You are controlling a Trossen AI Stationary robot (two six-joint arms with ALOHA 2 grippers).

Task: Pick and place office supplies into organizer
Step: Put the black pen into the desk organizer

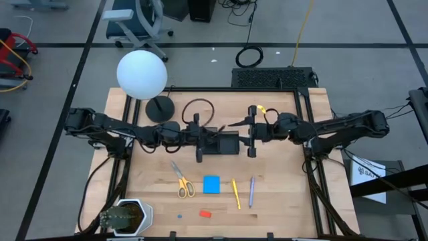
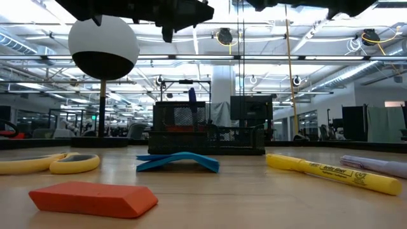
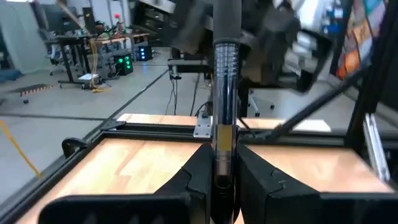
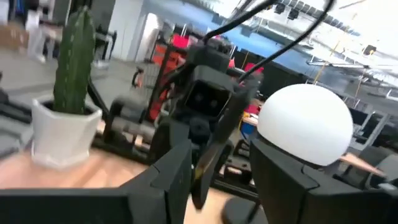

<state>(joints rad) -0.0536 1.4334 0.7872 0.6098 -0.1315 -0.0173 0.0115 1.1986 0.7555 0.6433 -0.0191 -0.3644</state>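
Note:
My left gripper (image 1: pixel 200 138) hovers at the left end of the black organizer (image 1: pixel 227 144) and is shut on a dark pen with a silver grip (image 3: pixel 225 68). My right gripper (image 1: pixel 250 134) faces it from the organizer's right end. Its fingers (image 4: pixel 221 168) are open with nothing between them. On the table nearer the front edge lie yellow-handled scissors (image 1: pixel 182 182), a blue note pad (image 1: pixel 211 184), a yellow marker (image 1: pixel 235 193), a purple pen (image 1: pixel 251 191) and a red eraser (image 1: pixel 205 213). One blue pen (image 2: pixel 191 97) stands in the organizer. My left gripper pinches the dark pen's lower part (image 3: pixel 219 171) between its two fingers. The fingers come level from the table's left side and lie across the pen. The pen stands upright, most of it above the fingers, lifted clear of the table.
A lamp with a white globe (image 1: pixel 142 73) and a round black base (image 1: pixel 159 109) stands at the far left. A potted cactus (image 1: pixel 124 215) sits at the near left corner. A small blue bit (image 1: pixel 179 216) lies near the eraser.

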